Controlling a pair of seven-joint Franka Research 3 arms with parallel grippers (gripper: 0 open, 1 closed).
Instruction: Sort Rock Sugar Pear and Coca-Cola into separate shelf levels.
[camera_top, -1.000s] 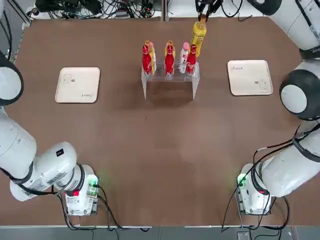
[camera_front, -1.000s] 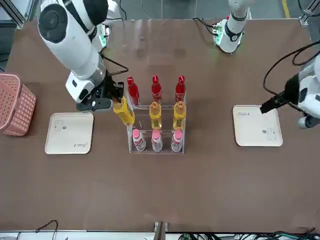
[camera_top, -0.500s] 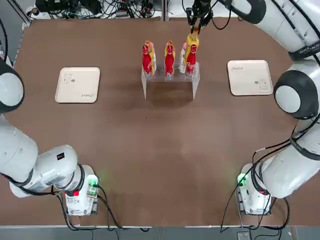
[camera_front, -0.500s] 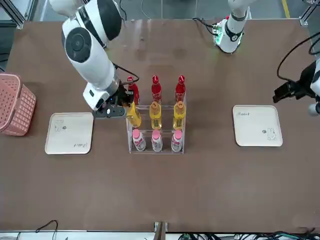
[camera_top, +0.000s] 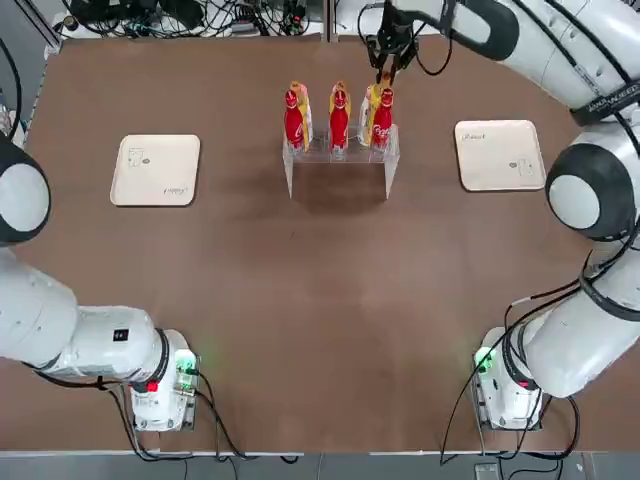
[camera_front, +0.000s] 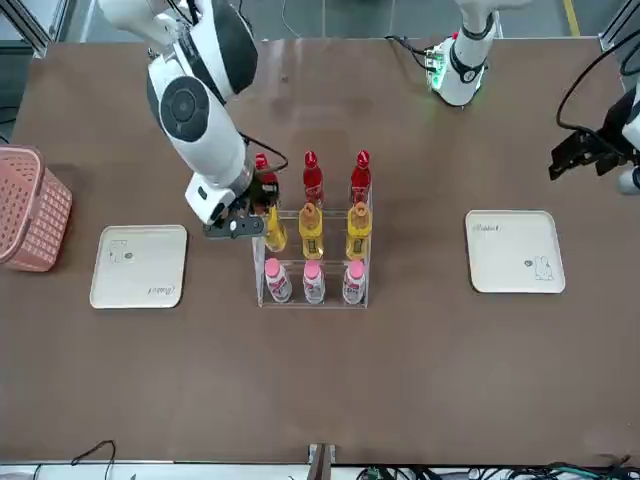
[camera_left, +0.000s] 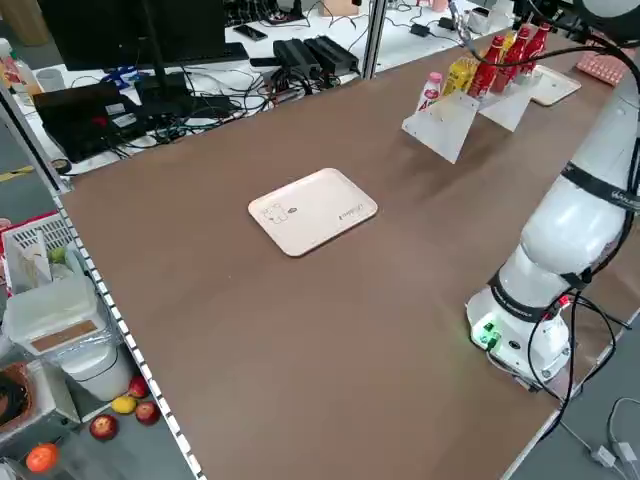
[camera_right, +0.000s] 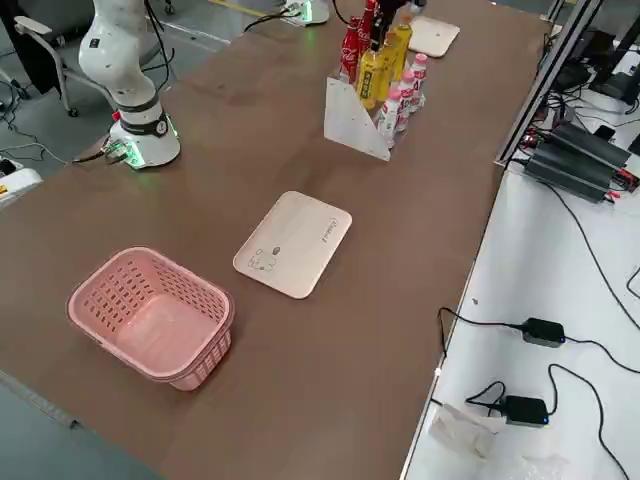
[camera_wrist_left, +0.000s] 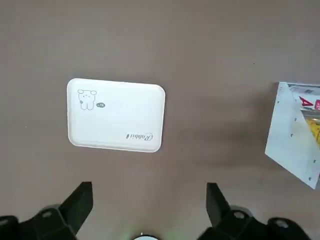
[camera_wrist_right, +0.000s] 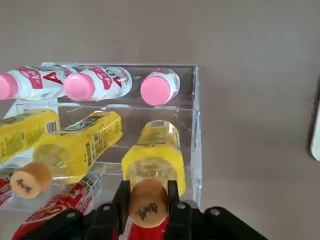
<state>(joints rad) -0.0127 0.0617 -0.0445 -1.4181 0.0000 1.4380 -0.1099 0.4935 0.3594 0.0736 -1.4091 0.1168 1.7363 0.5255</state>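
Right gripper (camera_wrist_right: 148, 197) was clamped on yellow bottle (camera_wrist_right: 154, 160)'s orange cap at stand (camera_wrist_right: 199, 150)'s end, seemingly setting it on middle level; release likely next. Left gripper (camera_wrist_left: 149, 202) waited open over desk (camera_wrist_left: 210, 50).

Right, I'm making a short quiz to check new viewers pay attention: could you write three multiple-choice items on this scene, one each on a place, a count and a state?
1. Where are the yellow bottles?
A) On a tray
B) In the basket
C) Between the rows of red bottles and pale bottles

2. How many pale bottles are there?
A) Two
B) Three
C) Five

3. What is the state of the right end effector?
A) Shut on a yellow bottle's orange cap
B) Wide open and empty
C) Shut on a red bottle

Key:
1: C, the front view shows the yellow row in the middle.
2: B, three pink caps show in the front view.
3: A, the right wrist view shows its fingers on either side of the cap.
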